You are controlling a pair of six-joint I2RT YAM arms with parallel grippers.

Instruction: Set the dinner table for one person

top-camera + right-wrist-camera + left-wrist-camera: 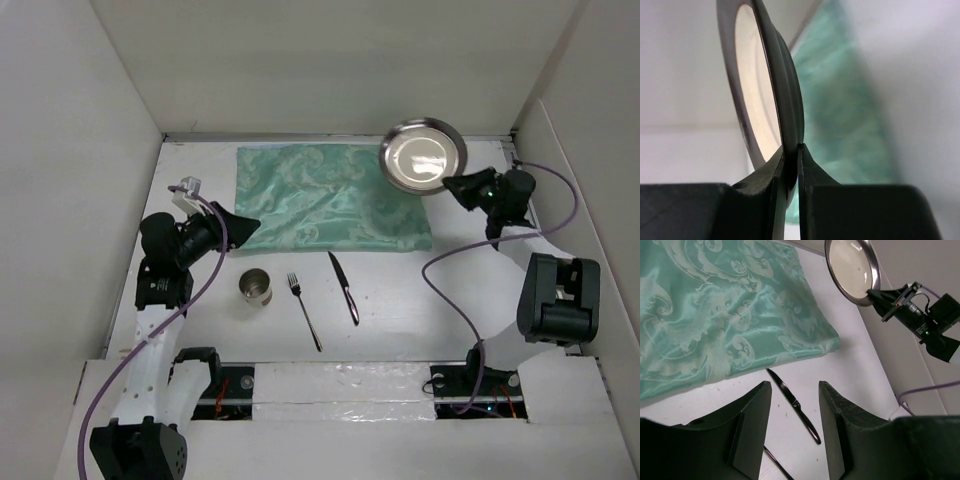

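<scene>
My right gripper (452, 186) is shut on the rim of a round metal plate (422, 154) and holds it in the air over the far right corner of the shiny green mat (330, 198). In the right wrist view the plate (767, 85) stands edge-on between my fingers. My left gripper (245, 225) is open and empty, by the mat's near left edge. A metal cup (255, 287), a fork (304, 311) and a knife (344, 287) lie on the white dinner table (410, 310) in front of the mat. The knife (795, 405) shows between my left fingers.
White walls enclose the table on the left, back and right. Purple cables loop from both arms; the right arm's cable (445, 260) hangs over the table's right part.
</scene>
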